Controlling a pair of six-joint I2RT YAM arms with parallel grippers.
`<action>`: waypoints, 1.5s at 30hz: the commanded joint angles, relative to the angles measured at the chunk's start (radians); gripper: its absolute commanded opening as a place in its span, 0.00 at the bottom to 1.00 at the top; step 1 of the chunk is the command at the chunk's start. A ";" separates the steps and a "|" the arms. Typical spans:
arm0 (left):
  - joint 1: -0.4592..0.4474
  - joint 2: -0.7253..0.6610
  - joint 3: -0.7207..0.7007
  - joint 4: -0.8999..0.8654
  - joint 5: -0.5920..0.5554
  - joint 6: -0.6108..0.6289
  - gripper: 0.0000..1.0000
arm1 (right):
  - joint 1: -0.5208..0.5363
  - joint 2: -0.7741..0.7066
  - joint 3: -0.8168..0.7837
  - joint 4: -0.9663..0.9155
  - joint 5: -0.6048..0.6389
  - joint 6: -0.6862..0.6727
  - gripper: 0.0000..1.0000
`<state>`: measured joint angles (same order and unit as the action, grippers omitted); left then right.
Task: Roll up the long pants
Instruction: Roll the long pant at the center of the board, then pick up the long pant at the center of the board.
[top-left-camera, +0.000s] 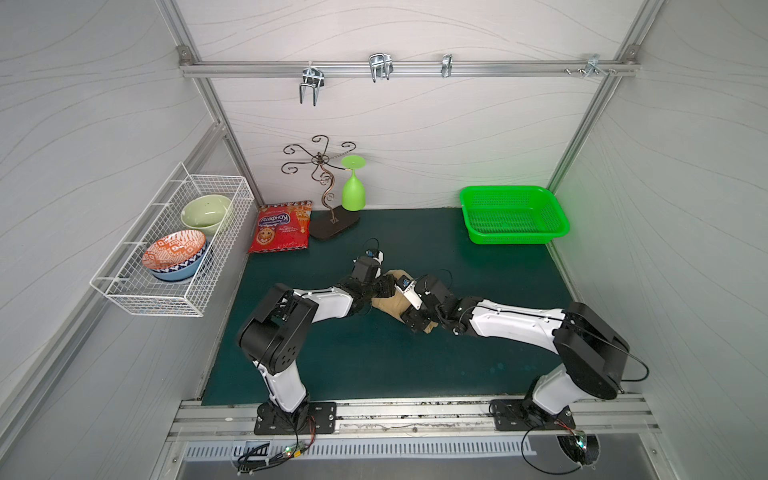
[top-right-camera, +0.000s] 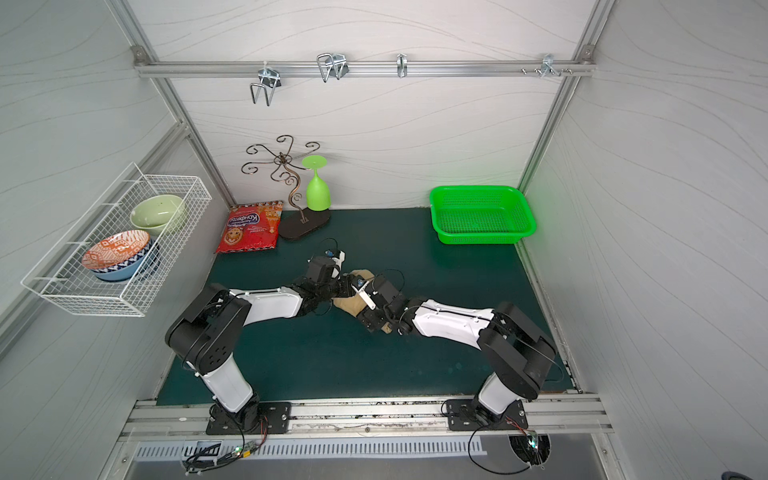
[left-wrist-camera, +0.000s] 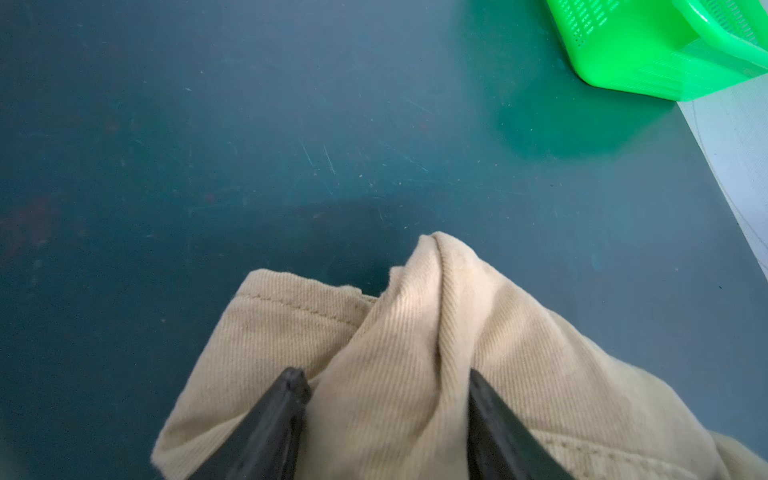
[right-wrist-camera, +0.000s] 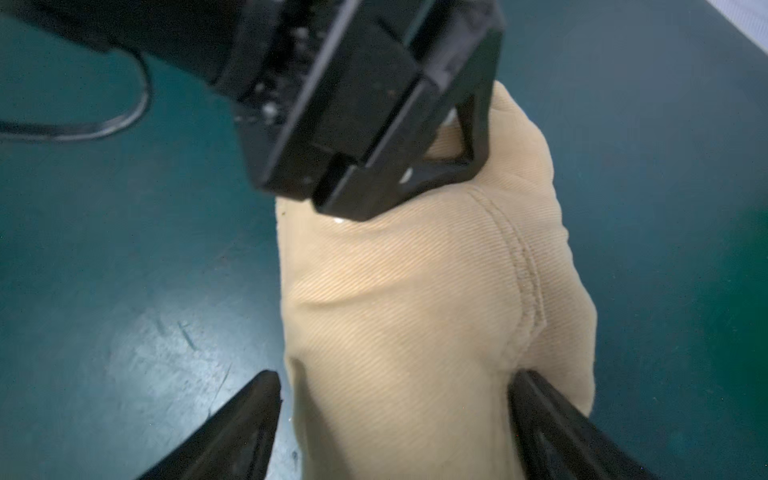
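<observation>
1. Left gripper (left-wrist-camera: 388, 382) is clamped on one end of the long pants (right-wrist-camera: 415, 291), a tan roll on the mat (right-wrist-camera: 124, 249) between both grippers.
2. Right gripper (right-wrist-camera: 395, 382) straddles the opposite end, jaws apart, one finger (right-wrist-camera: 540, 409) touching cloth.
3. It should close squarely before the left releases, lest the roll spring loose.

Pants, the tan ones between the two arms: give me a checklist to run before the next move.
1. Pants bundled into a roll on the table: ok.
2. Left jaws closed on one end: ok.
3. Right jaws gripping the other end: not ok, open, one side off the cloth.
4. Ends tucked: not ok, a hemmed flap sticks out.
5. Basket apart from the roll: ok.
</observation>
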<state>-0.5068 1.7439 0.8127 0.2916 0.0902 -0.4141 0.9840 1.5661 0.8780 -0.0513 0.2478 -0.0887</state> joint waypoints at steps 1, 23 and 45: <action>-0.003 0.040 -0.015 -0.172 -0.010 0.026 0.63 | 0.052 -0.012 0.026 -0.139 0.158 -0.096 0.93; -0.002 -0.006 -0.018 -0.189 -0.013 0.030 0.64 | -0.027 0.452 0.285 -0.330 0.094 -0.084 0.89; 0.186 -0.317 -0.120 -0.102 0.177 -0.095 0.98 | -0.125 0.543 0.231 -0.345 -0.123 0.124 0.00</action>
<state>-0.3370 1.5166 0.7021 0.1623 0.1390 -0.4740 0.9119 1.9278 1.2194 -0.1745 0.1707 -0.0753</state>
